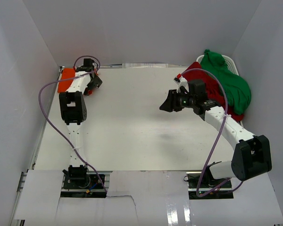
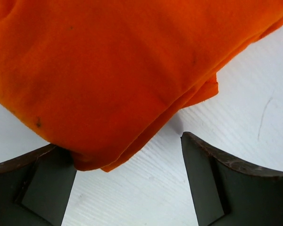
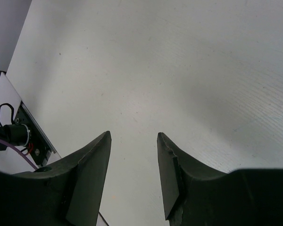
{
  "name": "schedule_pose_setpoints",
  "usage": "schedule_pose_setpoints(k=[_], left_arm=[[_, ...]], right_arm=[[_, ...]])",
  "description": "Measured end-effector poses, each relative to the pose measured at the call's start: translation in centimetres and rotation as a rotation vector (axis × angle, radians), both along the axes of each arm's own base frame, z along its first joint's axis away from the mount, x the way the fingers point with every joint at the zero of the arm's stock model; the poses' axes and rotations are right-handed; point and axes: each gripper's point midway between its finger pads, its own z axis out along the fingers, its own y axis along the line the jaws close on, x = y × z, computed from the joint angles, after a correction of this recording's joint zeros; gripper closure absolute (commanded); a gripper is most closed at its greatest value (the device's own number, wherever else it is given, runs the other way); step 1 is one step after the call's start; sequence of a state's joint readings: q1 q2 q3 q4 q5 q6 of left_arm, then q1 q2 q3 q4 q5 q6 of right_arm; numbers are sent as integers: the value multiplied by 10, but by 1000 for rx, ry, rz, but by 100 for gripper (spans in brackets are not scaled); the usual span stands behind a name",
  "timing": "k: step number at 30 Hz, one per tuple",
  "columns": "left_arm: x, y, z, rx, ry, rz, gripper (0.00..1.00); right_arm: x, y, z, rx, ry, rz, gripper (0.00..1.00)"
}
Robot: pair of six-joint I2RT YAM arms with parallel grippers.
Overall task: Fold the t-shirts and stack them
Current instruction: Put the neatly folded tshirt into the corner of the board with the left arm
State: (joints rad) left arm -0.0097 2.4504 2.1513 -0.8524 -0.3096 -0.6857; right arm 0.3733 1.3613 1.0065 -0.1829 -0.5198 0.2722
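A white table [image 1: 132, 117] with a faint wood grain fills the floor of a plain white booth, whose walls [image 1: 146, 28] rise at 9, 12 and 3 o'clock. Pale sheets [image 1: 146, 197] cover the 6 o'clock edge around the arm bases.

The orange t-shirt [image 1: 65, 79] lies folded in the 10 o'clock corner, against the wall. The left gripper [image 1: 92, 84] sits just beside it. In the left wrist view, the jaws of the left gripper [image 2: 125, 160] stand wide and released, and the orange t-shirt [image 2: 108, 70] lies flat in layered folds. One of its corners lies over one finger's tip, but nothing is clamped.

At 2 o'clock a white basket [image 1: 231, 60] holds the green t-shirt [image 1: 233, 87], bunched and spilling over its rim. The dark red t-shirt [image 1: 224, 107] shows beneath it.

The right gripper [image 1: 169, 102] hovers over bare table right of centre, pointing toward 9 o'clock. In the right wrist view, the right gripper [image 3: 132, 141] has its jaws partly apart, with nothing between them.
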Motion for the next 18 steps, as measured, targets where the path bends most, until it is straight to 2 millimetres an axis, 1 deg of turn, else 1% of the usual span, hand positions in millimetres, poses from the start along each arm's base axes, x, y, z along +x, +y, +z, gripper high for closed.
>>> schedule_pose_setpoints(k=[7,12,15,18], left_arm=[[22,32,2,25,-59,42,4],[31,53,5,15,-106,93,4],[36,62,7,5,-133,117,3],[41,65,9,-19,-157,116,2]], right_arm=[[-2,1,-3,0,11,7,49],[-5,-1,-7,-14,27,12,49],[-8,-1,-9,-20,36,16,49],[-11,0,-11,-25,47,22,49]])
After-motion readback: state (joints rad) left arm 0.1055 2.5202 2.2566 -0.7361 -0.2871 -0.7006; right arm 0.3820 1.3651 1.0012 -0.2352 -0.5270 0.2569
